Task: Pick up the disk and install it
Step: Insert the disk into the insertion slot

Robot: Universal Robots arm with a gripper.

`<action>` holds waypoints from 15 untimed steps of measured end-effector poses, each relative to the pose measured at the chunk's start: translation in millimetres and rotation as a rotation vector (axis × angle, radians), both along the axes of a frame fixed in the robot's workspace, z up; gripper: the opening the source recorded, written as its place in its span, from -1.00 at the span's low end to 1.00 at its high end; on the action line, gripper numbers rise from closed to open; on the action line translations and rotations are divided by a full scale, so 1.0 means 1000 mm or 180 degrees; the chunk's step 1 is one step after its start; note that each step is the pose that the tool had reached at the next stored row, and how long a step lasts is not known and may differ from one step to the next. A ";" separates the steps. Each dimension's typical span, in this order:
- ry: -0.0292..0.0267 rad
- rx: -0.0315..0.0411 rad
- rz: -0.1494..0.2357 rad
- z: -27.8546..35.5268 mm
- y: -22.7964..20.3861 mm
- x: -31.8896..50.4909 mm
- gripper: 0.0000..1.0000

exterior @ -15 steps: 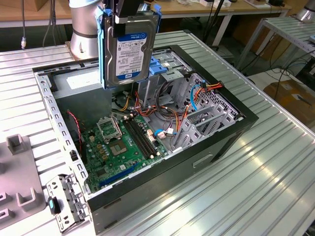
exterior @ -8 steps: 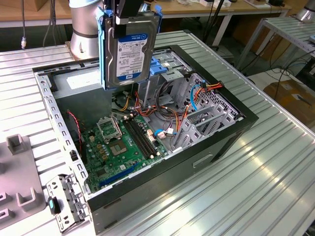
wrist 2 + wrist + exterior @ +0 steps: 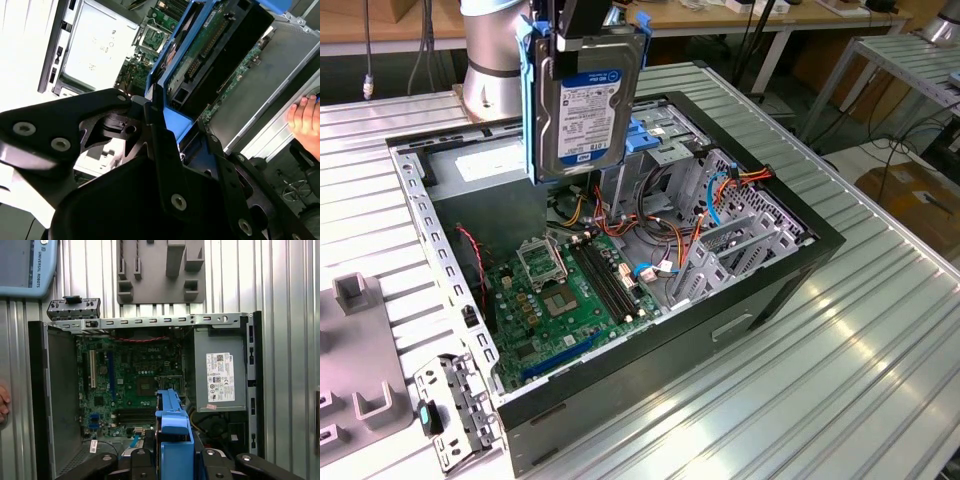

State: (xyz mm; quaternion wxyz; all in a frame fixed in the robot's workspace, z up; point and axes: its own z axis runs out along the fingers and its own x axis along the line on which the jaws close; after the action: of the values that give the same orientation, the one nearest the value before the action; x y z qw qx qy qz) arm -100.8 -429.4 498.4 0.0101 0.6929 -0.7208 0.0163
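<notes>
1. My pincer [image 3: 582, 36] is closed tight on the upper end of the disk [image 3: 585, 110], which hangs upright straight below it, touching nothing else.
2. The disk is a flat grey metal slab framed by bright blue plastic rails. In the second wrist view its green circuit-board side [image 3: 210, 47] faces the camera.
3. Its broad face carries a dark blue and white printed label with barcodes.
4. Well beneath the pincer sits the open computer case [image 3: 720, 335], with the green motherboard [image 3: 570, 300] under the disk.
5. In the first wrist view, a grey power supply [image 3: 220, 377] with a white sticker lies beside the pincer.
6. A person's hand [image 3: 305, 117] rests near the case wall, well apart from the pincer.
</notes>
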 end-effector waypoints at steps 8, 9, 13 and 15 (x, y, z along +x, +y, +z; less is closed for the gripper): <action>0.0000 0.0000 0.0000 0.0000 -0.0037 0.0000 -0.27; 0.0000 0.0000 0.0000 0.0000 -0.0048 0.0000 -0.27; 0.0000 0.0000 0.0000 0.0000 -0.0084 0.0000 -0.27; 0.0000 0.0000 0.0000 0.0000 -0.0101 0.0000 -0.27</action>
State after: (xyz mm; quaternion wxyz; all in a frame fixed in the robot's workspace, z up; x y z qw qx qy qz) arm -100.8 -439.5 498.4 0.0101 0.6929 -0.7208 0.0163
